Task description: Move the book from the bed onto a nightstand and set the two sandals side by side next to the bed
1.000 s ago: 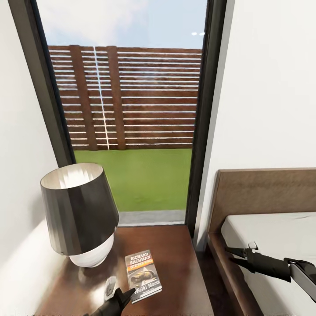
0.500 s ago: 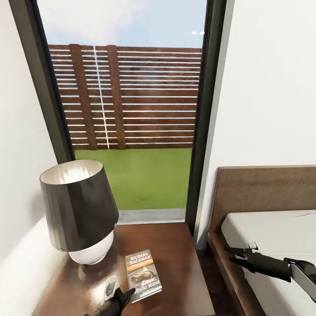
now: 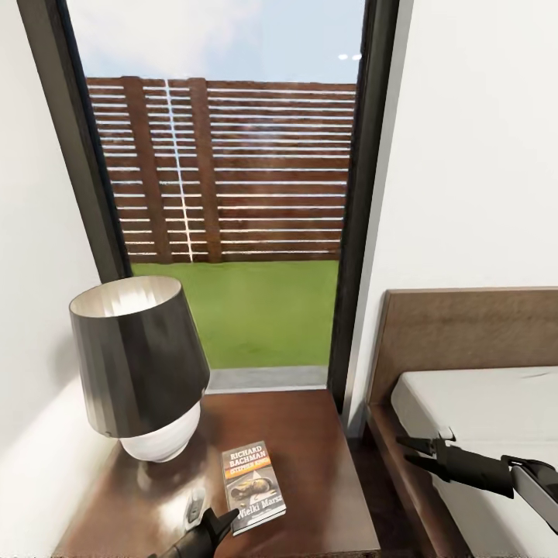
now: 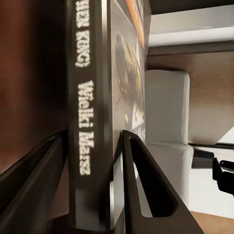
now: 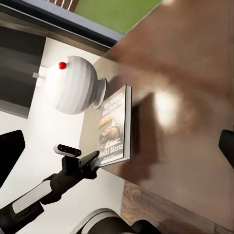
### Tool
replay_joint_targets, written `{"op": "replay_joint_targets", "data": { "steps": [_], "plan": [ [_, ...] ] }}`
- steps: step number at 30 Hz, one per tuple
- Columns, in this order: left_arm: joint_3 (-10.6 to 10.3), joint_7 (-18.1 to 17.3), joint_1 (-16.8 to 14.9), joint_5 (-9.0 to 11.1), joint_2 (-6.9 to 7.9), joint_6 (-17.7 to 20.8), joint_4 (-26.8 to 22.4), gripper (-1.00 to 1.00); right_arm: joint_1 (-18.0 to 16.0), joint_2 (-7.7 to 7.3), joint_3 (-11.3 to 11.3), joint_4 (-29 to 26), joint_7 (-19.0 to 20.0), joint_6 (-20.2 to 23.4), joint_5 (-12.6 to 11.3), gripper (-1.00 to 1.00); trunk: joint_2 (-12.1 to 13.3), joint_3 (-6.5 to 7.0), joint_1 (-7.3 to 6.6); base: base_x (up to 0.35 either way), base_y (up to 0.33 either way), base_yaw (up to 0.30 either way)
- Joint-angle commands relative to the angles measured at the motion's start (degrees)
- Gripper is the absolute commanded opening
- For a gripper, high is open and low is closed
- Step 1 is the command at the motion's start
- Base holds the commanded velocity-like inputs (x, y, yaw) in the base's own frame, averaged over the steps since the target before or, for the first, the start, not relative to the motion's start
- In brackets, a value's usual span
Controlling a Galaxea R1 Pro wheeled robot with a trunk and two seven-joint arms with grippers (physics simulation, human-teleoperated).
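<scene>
The book (image 3: pixel 253 484), a dark paperback with "Richard Bachman" lettering and an orange band, lies flat low over the near part of the dark brown nightstand (image 3: pixel 310 442). My left gripper (image 3: pixel 208 515) is shut on the book's near corner. In the left wrist view the spine (image 4: pixel 90 122) sits between the two fingers. My right gripper (image 3: pixel 403 449) hangs open over the bed frame's edge with nothing in it. The bed (image 3: pixel 480 403) has a grey mattress and a brown headboard. The right wrist view looks across at the book (image 5: pixel 114 126) and the nightstand (image 5: pixel 185 97). The sandals are out of view.
A lamp (image 3: pixel 139 364) with a dark shade and a white round base stands on the nightstand's left side, close to the book. Behind is a tall black-framed window (image 3: pixel 232 194) showing fence and grass. White walls close in on the left and right.
The head camera has shifted: the lamp and nightstand sit slightly higher in the picture. The book and both grippers keep their places in the picture.
</scene>
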Motion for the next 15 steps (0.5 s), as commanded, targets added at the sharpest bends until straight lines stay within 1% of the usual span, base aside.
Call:
{"op": "replay_joint_targets", "data": {
  "steps": [1,3,11,14,15],
  "plan": [
    [0.17,-0.12,-0.04,0.36,-0.02,0.58,0.0,-1.0,-0.07,-0.07,0.27,0.02,-0.01,0.38,-0.52,1.0,-0.44,-0.24,0.21,0.0,0.0,0.0],
    [0.17,-0.12,-0.04,0.36,-0.02,0.58,0.0,-1.0,-0.07,-0.07,0.29,0.02,-0.05,0.36,-0.52,1.0,-1.24,-0.6,0.65,0.0,0.0,0.0],
    [0.17,-0.12,-0.04,0.36,-0.02,0.58,0.0,-1.0,-0.07,-0.07,0.31,0.02,-0.02,0.37,-0.52,1.0,-1.24,-0.6,0.65,0.0,0.0,0.0],
    [0.18,-0.12,-0.04,0.36,-0.02,0.58,0.0,-1.0,-0.08,-0.07,0.29,0.02,-0.02,0.35,-0.52,1.0,-2.45,-1.14,1.31,0.0,0.0,0.0],
    [0.18,-0.12,-0.04,0.36,-0.02,0.58,0.0,-1.0,-0.08,-0.07,0.31,0.02,-0.01,0.35,-0.52,1.0,-2.45,-1.14,1.31,0.0,0.0,0.0]
  ]
}}
